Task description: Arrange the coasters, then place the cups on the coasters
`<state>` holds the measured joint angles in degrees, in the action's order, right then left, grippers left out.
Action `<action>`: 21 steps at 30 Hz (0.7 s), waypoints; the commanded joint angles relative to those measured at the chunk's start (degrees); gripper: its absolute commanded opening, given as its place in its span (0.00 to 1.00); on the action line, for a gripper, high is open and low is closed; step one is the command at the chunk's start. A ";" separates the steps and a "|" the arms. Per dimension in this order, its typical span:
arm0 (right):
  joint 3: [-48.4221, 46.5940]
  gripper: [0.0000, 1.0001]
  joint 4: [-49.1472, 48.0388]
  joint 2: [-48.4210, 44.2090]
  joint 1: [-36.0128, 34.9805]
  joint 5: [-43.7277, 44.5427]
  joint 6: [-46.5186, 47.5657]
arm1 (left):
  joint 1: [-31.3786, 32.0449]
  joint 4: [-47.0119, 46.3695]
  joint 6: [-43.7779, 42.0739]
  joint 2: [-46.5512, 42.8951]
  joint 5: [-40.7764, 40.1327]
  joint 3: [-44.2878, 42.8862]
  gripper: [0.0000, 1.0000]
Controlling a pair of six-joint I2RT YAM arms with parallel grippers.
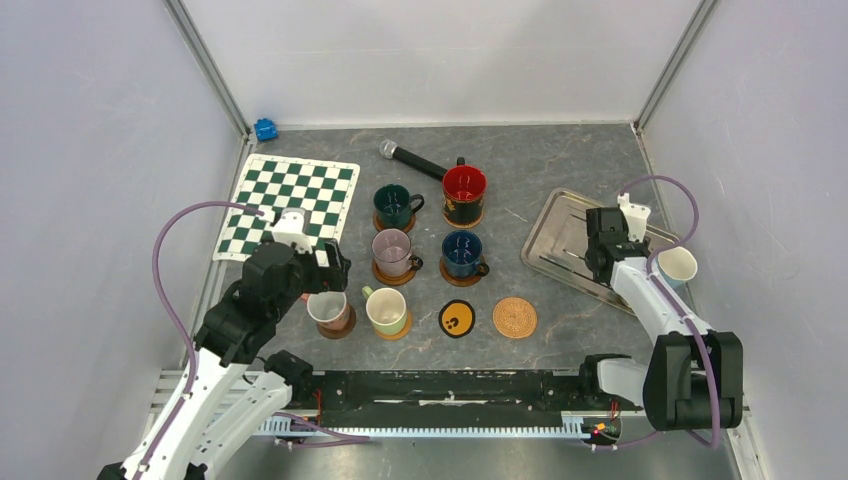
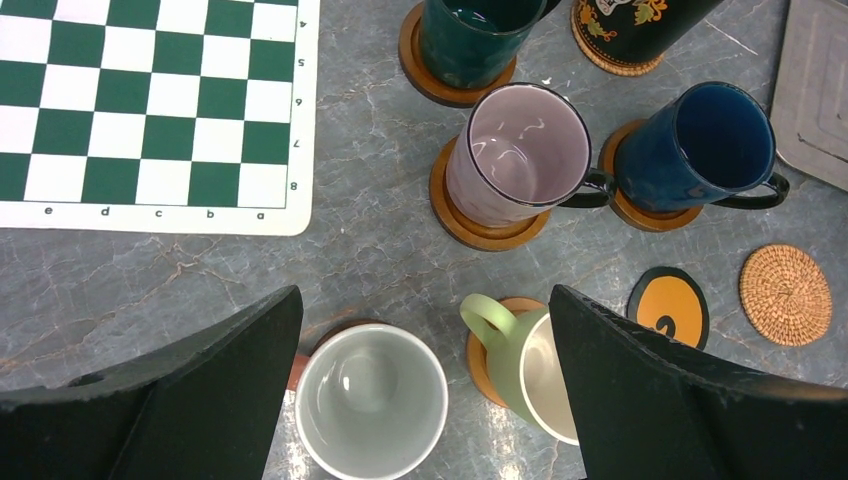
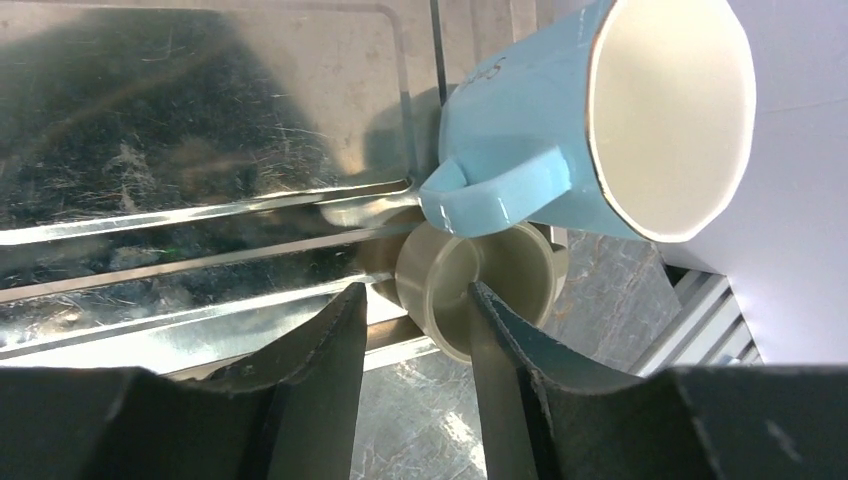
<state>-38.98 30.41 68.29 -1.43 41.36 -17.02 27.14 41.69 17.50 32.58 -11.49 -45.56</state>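
Observation:
Six cups stand on coasters: dark green (image 1: 397, 205), red-inside (image 1: 464, 193), pale pink (image 1: 392, 253), dark blue (image 1: 463, 252), white-inside brownish (image 1: 328, 312) and pale green (image 1: 386, 310). A black-and-yellow coaster (image 1: 457, 319) and a woven tan coaster (image 1: 515, 317) lie bare. My left gripper (image 2: 425, 300) hangs open above the white-inside cup (image 2: 370, 400), touching nothing. My right gripper (image 3: 415, 295) is open at the tray's near corner. Its fingers straddle the rim of a small grey-olive cup (image 3: 500, 270) standing upright. A light blue cup (image 3: 520, 110) sits just beyond it.
A metal tray (image 1: 560, 240) lies at the right, with the right gripper (image 1: 603, 255) over its edge. A green-and-white chequered mat (image 1: 290, 205) lies at the left, a black microphone (image 1: 412, 160) behind the cups, and a small blue object (image 1: 265, 129) in the far left corner. Walls close both sides.

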 commanded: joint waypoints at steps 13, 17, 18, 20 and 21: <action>4.80 0.49 -9.16 1.80 6.46 -7.26 2.59 | 0.63 -0.13 -1.09 0.94 -6.39 -1.03 1.00; 6.08 0.45 -11.19 2.47 6.81 -8.82 3.04 | 0.55 -0.05 -1.11 1.18 -7.01 -1.11 1.00; 6.27 0.44 -11.41 2.60 6.95 -8.94 3.20 | 0.56 0.03 -1.06 1.18 -7.06 -1.11 1.00; 6.29 0.42 -11.34 2.57 7.10 -9.11 3.24 | 0.58 0.17 -0.95 0.97 -7.40 -1.20 1.00; 6.29 0.41 -11.34 2.50 7.21 -9.38 3.20 | 0.60 0.34 -0.89 0.84 -7.58 -1.25 1.00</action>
<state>-32.84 22.09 70.63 5.28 33.12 -14.35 27.51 41.93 17.50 33.74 -16.99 -45.56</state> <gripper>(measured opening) 0.423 0.994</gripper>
